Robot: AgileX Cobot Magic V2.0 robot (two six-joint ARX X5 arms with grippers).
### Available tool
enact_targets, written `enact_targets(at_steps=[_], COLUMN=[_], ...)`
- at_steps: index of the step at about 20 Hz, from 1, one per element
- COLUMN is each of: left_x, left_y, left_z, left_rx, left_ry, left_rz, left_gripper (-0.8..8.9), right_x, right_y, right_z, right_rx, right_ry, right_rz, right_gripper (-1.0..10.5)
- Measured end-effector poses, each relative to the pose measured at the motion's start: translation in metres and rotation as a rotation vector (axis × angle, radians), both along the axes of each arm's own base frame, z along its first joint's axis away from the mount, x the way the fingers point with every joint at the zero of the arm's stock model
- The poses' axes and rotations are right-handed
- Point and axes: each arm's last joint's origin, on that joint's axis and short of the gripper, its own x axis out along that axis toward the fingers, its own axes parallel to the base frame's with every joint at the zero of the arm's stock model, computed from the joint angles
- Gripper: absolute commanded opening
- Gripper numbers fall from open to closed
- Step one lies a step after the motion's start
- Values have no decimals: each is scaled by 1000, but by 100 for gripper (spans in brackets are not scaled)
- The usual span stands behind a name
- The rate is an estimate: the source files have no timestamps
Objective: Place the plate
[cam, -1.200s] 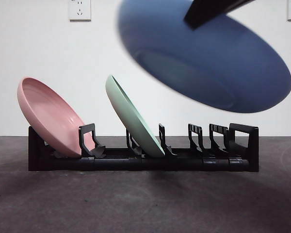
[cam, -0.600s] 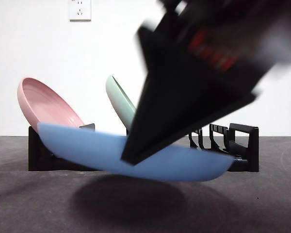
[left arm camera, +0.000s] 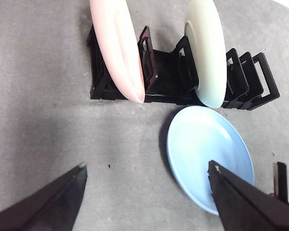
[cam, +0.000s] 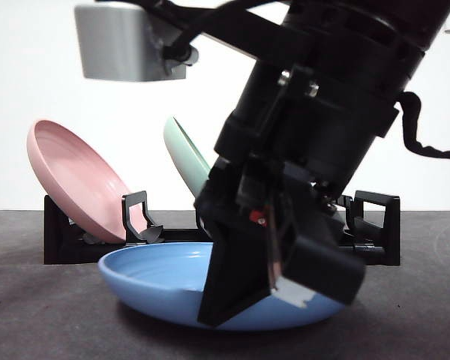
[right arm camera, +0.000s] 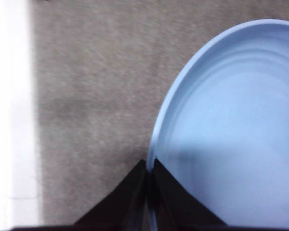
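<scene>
The blue plate (cam: 157,277) lies face up on the dark table, just in front of the black rack (cam: 375,225). My right gripper (cam: 270,296) comes down from above and is shut on the plate's near rim; its wrist view shows the jaws (right arm camera: 148,168) pinched on the rim of the plate (right arm camera: 231,120). My left gripper (left arm camera: 147,166) is open and empty, high above the table, looking down on the blue plate (left arm camera: 209,154) and the rack (left arm camera: 159,82).
A pink plate (cam: 75,180) leans in the rack's left slot and a pale green plate (cam: 187,161) in a middle slot. The rack's right-hand slots (left arm camera: 250,77) hold nothing. The right arm's bulk and its grey camera box (cam: 124,41) fill the upper front view.
The blue plate came down from high and tilted above the rack to low and face up on the table in front of it. The right arm came down with it.
</scene>
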Motion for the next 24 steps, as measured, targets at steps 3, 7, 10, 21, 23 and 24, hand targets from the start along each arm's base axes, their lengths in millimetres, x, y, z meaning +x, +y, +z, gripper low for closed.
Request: enact_targets(at_steps=[3, 7, 10, 21, 23, 24], left_x=[0, 0, 1, 47, 61, 69], left_y=[0, 0, 0, 0, -2, -3], left_z=[0, 0, 1, 6, 13, 20], left_rx=[0, -1, -9, -61, -54, -43], left_ry=[0, 0, -10, 84, 82, 62], left_rz=[0, 1, 7, 48, 34, 30], left_gripper=[402, 402, 403, 402, 402, 401], right_x=[-2, -3, -4, 24, 16, 11], right_y=[1, 2, -3, -131, -151, -160], right_z=[0, 15, 61, 135, 143, 146], right_rx=[20, 55, 232, 514, 539, 555], right_ry=[44, 199, 205, 186, 148, 128], right_rz=[9, -98, -174, -961, -999, -1015], right_gripper=[237, 237, 237, 237, 237, 237])
